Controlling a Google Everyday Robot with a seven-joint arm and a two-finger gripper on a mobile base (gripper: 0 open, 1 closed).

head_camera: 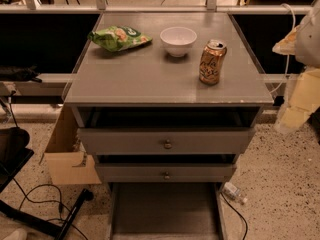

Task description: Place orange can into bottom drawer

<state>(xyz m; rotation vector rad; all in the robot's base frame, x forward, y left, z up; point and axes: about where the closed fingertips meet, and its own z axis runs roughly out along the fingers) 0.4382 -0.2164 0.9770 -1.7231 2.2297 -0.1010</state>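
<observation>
Atop cab (145, 81): orange can (212, 62); bottom drawer (165, 210) open; end effector (299, 101) rt.

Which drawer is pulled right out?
The bottom drawer, its floor showing; the two knobbed drawers above show only fronts. The gripper is at the right edge.

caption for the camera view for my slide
The orange can stands on the grey cabinet top beside a white bowl and green bag; bottom drawer open below, gripper at the right edge.
</observation>
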